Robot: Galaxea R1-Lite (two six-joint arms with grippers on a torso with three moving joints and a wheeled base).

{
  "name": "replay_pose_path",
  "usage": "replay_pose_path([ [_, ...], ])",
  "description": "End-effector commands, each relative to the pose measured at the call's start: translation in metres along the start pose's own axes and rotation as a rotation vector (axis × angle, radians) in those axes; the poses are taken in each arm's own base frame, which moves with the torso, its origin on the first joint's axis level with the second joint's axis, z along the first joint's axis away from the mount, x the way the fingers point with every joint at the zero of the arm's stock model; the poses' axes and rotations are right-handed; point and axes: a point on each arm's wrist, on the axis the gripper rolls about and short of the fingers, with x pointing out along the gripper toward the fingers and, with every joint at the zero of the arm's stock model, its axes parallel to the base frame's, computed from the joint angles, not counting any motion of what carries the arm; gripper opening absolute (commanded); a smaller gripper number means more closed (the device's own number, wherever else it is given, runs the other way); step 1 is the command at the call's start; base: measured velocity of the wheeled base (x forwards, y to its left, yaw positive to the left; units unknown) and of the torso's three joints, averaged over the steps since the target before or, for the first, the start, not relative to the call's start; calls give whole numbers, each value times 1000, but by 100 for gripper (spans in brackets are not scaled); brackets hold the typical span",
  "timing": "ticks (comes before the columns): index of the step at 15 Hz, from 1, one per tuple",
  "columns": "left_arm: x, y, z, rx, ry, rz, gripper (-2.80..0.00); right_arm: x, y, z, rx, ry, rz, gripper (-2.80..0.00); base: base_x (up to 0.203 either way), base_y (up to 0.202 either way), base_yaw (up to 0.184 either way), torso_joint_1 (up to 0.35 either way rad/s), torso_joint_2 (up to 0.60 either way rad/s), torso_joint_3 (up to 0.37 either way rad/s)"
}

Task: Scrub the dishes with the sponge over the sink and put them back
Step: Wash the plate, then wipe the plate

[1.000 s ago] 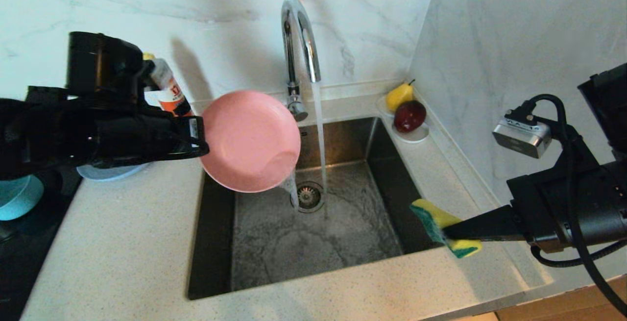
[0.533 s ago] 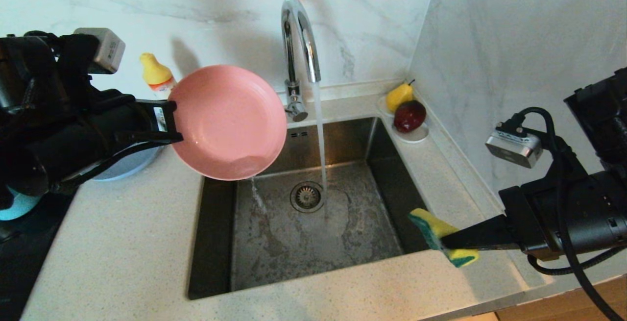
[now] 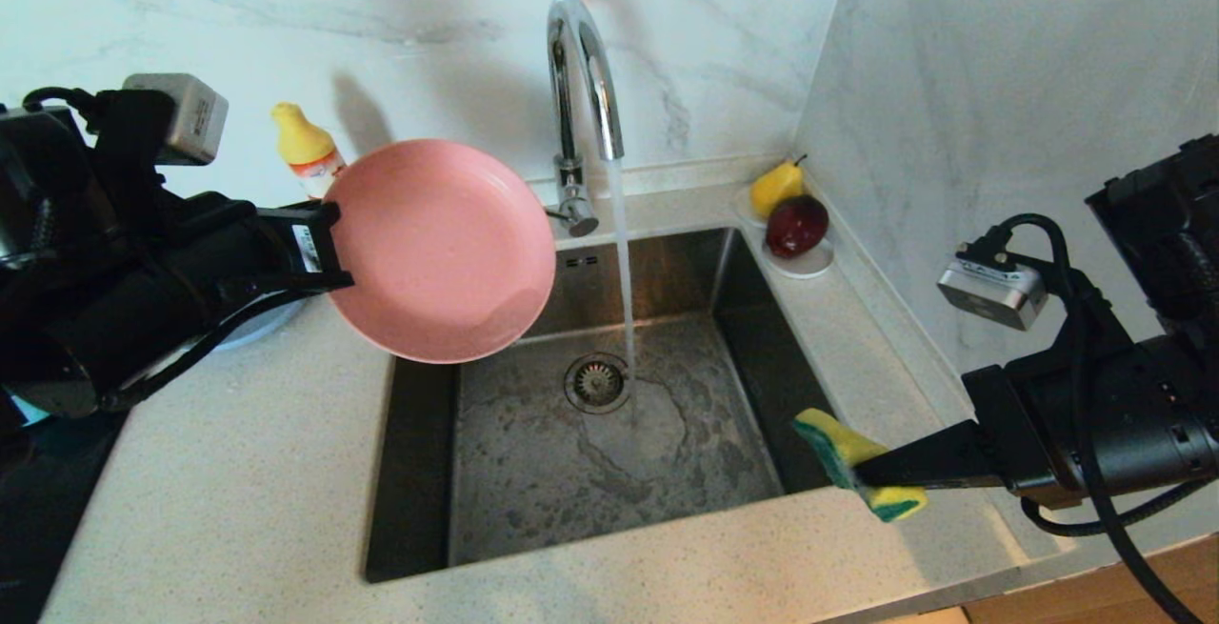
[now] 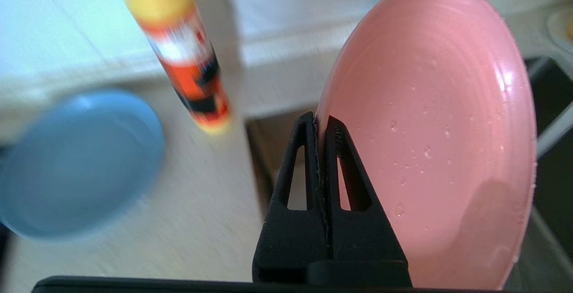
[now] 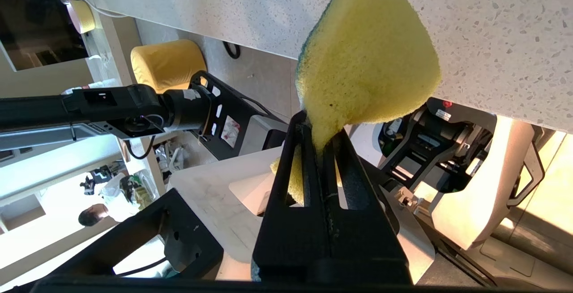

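My left gripper [image 3: 329, 248] is shut on the rim of the round pink plate [image 3: 438, 248], which hangs tilted over the sink's back left corner. The left wrist view shows both fingers clamped on the plate's edge [image 4: 320, 123], with water drops on the pink plate [image 4: 425, 127]. A light-blue plate [image 4: 76, 163] lies on the counter left of the sink. My right gripper [image 3: 862, 472] is shut on the yellow and green sponge [image 3: 843, 452] over the sink's front right corner. In the right wrist view the sponge [image 5: 367, 60] bulges out past the gripper [image 5: 318, 127].
The steel sink [image 3: 609, 443] is wet, and water runs from the curved tap [image 3: 581, 62] down beside the drain [image 3: 597, 381]. A yellow-capped bottle [image 3: 305, 152] stands at the wall behind the plate. A saucer with a pear and a red fruit [image 3: 795, 214] sits at the back right.
My left arm has drawn the pink plate left and up, out of the water stream, and turned it; the water pouring off it has stopped. The right arm has barely moved.
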Motion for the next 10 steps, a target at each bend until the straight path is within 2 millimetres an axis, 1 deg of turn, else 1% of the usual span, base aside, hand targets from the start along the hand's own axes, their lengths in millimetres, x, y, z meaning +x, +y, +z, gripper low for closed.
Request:
replay_pose_path([
  [1,1,-1,-12,-59,81,-8,-280,-2,1,-1,1,0,5,-280,0,0,0,0,0,0],
  [3,-2,-2,-21,-152,205,-62,-280,-4,2,-1,-2,-6,8,-280,0,0,0,0,0,0],
  [7,-15,-4,-21,-315,372,-191,-280,-12,13,-1,-35,-30,45,-280,0,0,0,0,0,0],
  [10,-23,-5,-29,-322,458,-237,-280,-14,25,3,-69,-37,82,-280,0,0,0,0,0,0],
])
